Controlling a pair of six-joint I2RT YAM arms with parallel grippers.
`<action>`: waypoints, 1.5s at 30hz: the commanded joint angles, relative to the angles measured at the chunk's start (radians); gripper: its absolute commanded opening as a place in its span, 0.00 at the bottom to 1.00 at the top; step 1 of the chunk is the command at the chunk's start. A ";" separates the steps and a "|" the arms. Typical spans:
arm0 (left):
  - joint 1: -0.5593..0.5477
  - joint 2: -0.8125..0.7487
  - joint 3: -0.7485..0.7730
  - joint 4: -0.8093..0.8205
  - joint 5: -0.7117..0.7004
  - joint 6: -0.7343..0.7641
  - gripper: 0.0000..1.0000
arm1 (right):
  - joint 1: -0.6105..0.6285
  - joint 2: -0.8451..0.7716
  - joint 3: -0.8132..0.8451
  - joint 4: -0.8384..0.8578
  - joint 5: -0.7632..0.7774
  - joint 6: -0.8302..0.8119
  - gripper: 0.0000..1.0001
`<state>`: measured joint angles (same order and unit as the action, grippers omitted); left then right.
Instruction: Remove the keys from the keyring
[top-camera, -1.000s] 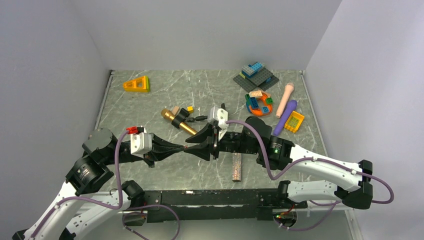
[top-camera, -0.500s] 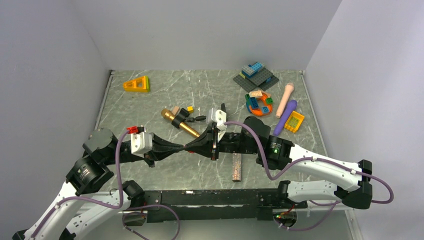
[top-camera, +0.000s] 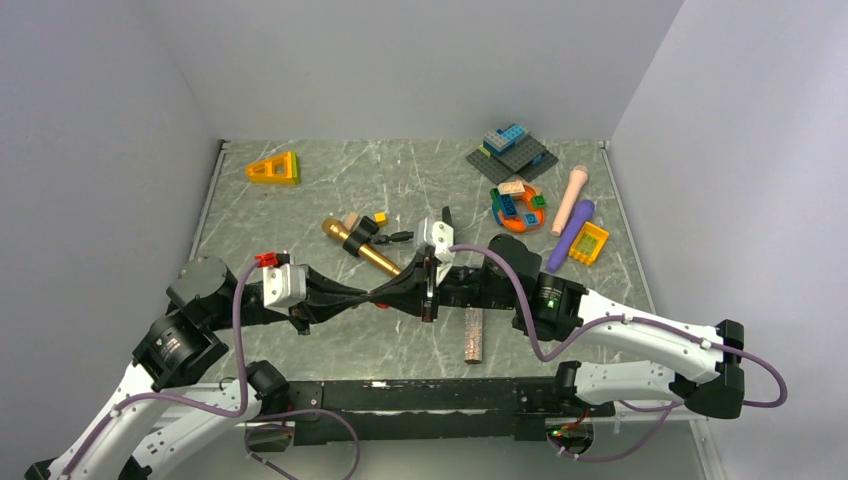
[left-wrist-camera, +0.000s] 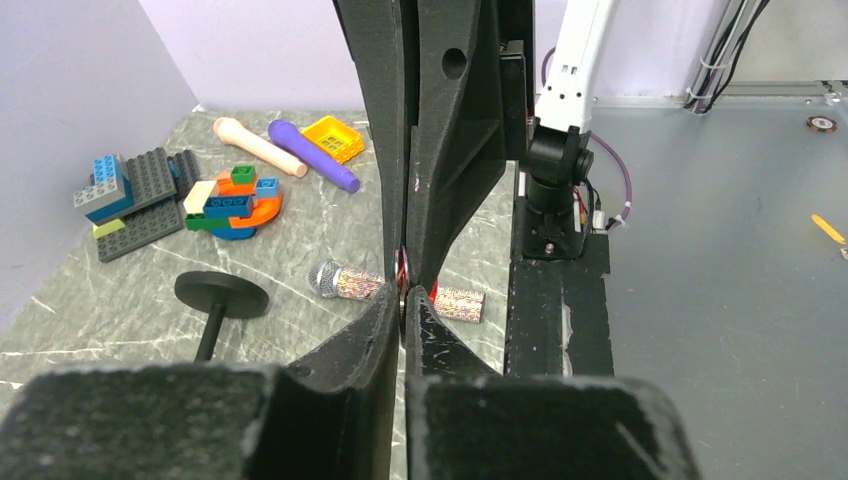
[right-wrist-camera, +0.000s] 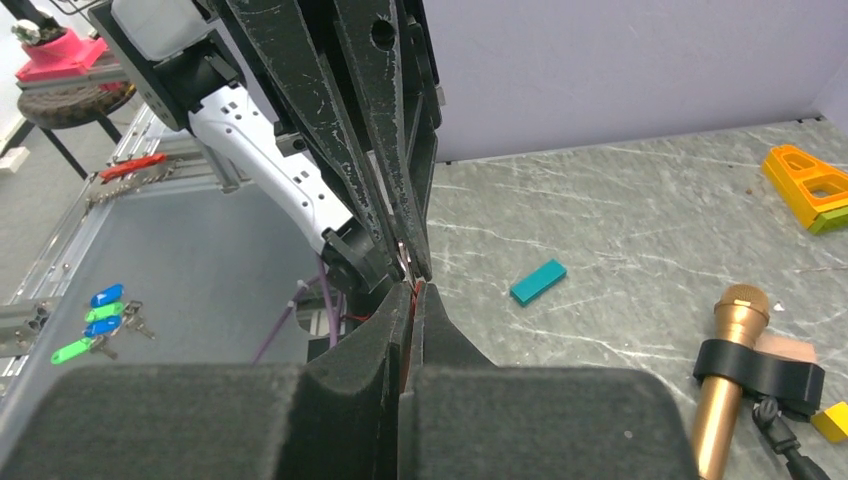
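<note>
Table: walls close the left, far and right edges. Left gripper and right gripper meet tip to tip above the near half of the table. Each has its fingers pressed together, pinching the keyring. The keys are hidden; only a red tag shows.

Risk: an uneven pull could slip the keyring from one pinch and drop it.

Clearance: mic lies just beyond the tips and tube lies nearby, toward the right edge. The widest bare area is toward the far-left corner.

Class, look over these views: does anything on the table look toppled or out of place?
Yes: the gold microphone, clipped in a black holder, lies flat on its side at mid-table instead of standing upright.
</note>
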<state>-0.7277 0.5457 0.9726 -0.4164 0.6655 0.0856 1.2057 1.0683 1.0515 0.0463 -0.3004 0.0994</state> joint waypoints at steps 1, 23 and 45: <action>-0.004 -0.004 -0.009 0.024 0.007 0.003 0.14 | 0.005 -0.034 -0.028 0.098 -0.013 0.026 0.00; 0.001 -0.069 -0.092 0.265 0.000 -0.224 0.44 | 0.005 -0.103 -0.096 0.190 -0.002 0.044 0.00; 0.001 -0.036 -0.184 0.547 0.064 -0.378 0.30 | 0.005 -0.136 -0.123 0.247 -0.018 0.056 0.00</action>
<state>-0.7277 0.4889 0.7895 0.0410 0.6895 -0.2523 1.2060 0.9497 0.9291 0.2352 -0.3004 0.1474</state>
